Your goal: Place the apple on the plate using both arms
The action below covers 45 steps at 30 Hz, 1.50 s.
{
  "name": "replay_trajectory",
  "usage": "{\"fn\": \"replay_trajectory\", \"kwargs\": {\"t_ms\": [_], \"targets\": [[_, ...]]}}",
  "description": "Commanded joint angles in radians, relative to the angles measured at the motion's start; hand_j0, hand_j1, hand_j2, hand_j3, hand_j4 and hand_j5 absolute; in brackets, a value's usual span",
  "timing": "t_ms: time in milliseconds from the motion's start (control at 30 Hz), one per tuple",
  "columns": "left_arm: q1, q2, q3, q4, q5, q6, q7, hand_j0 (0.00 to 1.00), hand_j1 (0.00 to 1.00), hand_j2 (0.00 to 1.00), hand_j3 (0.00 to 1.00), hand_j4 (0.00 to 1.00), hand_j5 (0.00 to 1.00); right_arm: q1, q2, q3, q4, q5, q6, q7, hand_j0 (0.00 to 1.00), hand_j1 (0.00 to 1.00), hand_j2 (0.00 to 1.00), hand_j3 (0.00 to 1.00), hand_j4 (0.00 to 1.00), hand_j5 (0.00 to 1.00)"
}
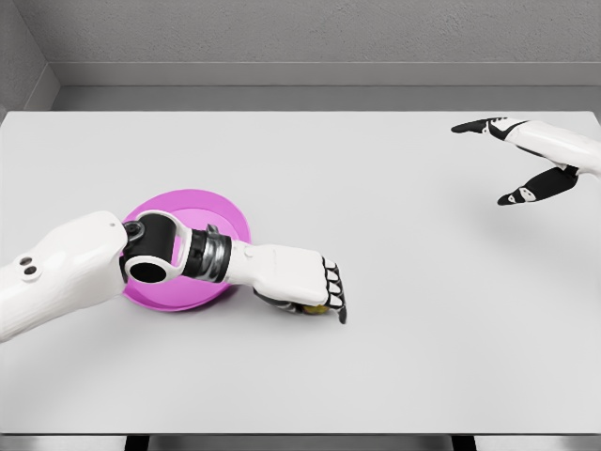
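Note:
A pink plate point(202, 209) lies on the white table point(376, 188) at the left, partly covered by my left forearm. My left hand point(315, 299) is just right of the plate, palm down, with its fingers curled over a small yellowish object point(316, 307), presumably the apple. Only a sliver of that object shows under the fingers. My right hand point(512, 160) hovers at the far right, fingers spread and holding nothing, well away from the plate.
A strip of grey floor lies between the table's far edge and a grey wall. The table's near edge runs along the bottom of the picture.

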Motion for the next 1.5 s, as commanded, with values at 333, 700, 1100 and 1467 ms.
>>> {"fn": "replay_trajectory", "kwargs": {"t_ms": [333,700,1100,1467], "targets": [[-0.009,0.007,0.001,0.000,0.006,0.001,0.000,0.51,0.51,0.51,0.51,0.51,0.51,-0.002,-0.004,0.001,0.000,-0.008,0.003,0.000,1.00,1.00,1.00,1.00,1.00,1.00],[-0.057,0.144,0.013,-0.080,0.054,0.001,0.003,0.45,0.45,0.45,0.45,0.45,0.45,-0.002,-0.006,0.001,0.000,-0.008,0.003,0.000,1.00,1.00,1.00,1.00,1.00,1.00],[-0.049,0.343,0.154,0.041,0.133,0.001,0.002,0.45,0.45,0.45,0.45,0.45,0.45,-0.005,-0.006,0.001,0.000,-0.008,0.003,0.000,1.00,1.00,1.00,1.00,1.00,1.00],[-0.044,0.340,0.149,0.043,0.172,0.001,0.006,1.00,1.00,1.00,1.00,1.00,1.00,-0.002,-0.006,0.002,0.000,-0.008,0.003,0.000,1.00,1.00,1.00,1.00,1.00,1.00]]}}
